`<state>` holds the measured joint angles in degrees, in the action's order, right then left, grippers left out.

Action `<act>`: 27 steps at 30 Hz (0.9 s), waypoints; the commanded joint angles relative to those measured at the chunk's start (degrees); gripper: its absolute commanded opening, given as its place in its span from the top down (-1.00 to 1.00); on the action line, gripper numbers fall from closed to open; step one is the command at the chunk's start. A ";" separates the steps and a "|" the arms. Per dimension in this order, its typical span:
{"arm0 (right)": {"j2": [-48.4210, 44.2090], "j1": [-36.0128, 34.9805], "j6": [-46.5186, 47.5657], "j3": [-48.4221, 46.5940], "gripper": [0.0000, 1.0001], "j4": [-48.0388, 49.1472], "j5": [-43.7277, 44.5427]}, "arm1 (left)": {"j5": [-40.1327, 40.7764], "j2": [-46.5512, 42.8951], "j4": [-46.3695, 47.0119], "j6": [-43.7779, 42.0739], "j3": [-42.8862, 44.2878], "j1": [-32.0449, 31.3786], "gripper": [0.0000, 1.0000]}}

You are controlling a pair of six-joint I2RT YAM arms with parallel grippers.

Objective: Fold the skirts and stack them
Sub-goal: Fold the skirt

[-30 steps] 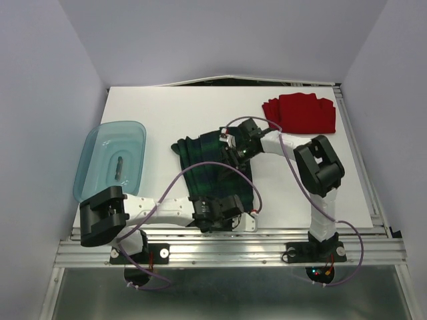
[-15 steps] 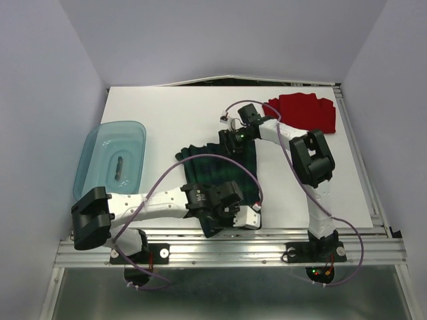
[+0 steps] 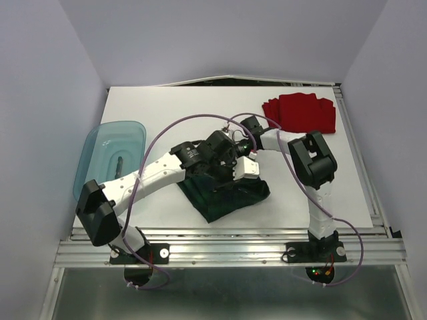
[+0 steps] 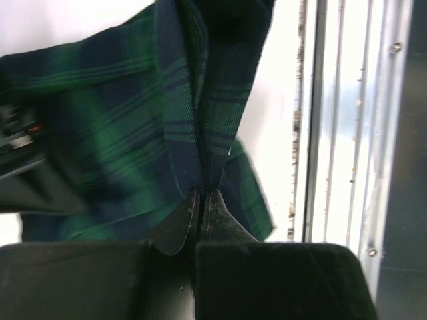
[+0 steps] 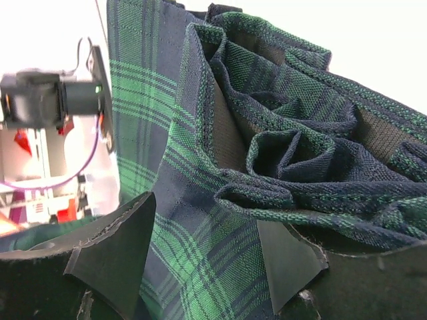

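Note:
The green-and-navy plaid skirt point(image 3: 227, 195) lies bunched at the table's near middle. My left gripper point(image 3: 225, 172) hangs over its far part, shut on a pinched fold of the plaid cloth point(image 4: 193, 127), which hangs from the fingertips. My right gripper point(image 3: 238, 143) is right beside it at the skirt's far edge. Its fingers point(image 5: 113, 250) stand partly open with rumpled plaid cloth point(image 5: 280, 160) between and ahead of them. The red skirt point(image 3: 300, 112) lies folded at the far right, apart from both grippers.
A translucent teal tub point(image 3: 110, 159) with a small dark object inside stands at the left edge. The metal frame rail point(image 3: 227, 240) runs along the near edge and shows in the left wrist view point(image 4: 347, 133). The two arms' cables cross over the table's middle.
My left gripper has moved from the near edge to the table's middle, carrying the plaid skirt's near edge over itself. The skirt is now bunched farther from the near edge. The right gripper stayed at the far edge.

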<state>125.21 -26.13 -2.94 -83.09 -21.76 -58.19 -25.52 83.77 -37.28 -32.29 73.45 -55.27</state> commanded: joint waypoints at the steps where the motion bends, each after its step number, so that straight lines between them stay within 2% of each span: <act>1: -1.63 -2.52 4.61 5.91 -0.35 -3.46 3.17 | -2.34 1.92 -2.80 -6.02 3.80 3.05 1.00; 5: -4.53 -3.75 5.40 7.85 -0.35 -5.74 3.35 | -3.31 1.66 -3.68 -8.40 3.37 4.11 1.00; 12: -7.78 -3.75 6.81 2.59 -0.34 -11.54 7.74 | -6.56 -1.32 -4.03 -9.19 -2.43 4.03 1.00; 18: -5.95 -2.52 5.05 -10.23 -0.41 -13.92 9.32 | -8.93 -3.78 -5.08 -10.42 -5.16 3.41 1.00; 23: 0.80 -2.52 5.14 -22.52 -0.50 -14.71 10.56 | -9.81 -4.31 -6.23 -11.04 -6.21 2.62 1.00; 27: 6.52 -2.52 6.27 -27.38 -0.52 -15.33 10.82 | -10.52 -4.84 -6.32 -11.30 -6.48 2.62 1.00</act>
<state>126.43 -28.84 1.87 -107.00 -35.33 -48.64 -33.36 81.67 -42.94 -42.13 67.81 -52.42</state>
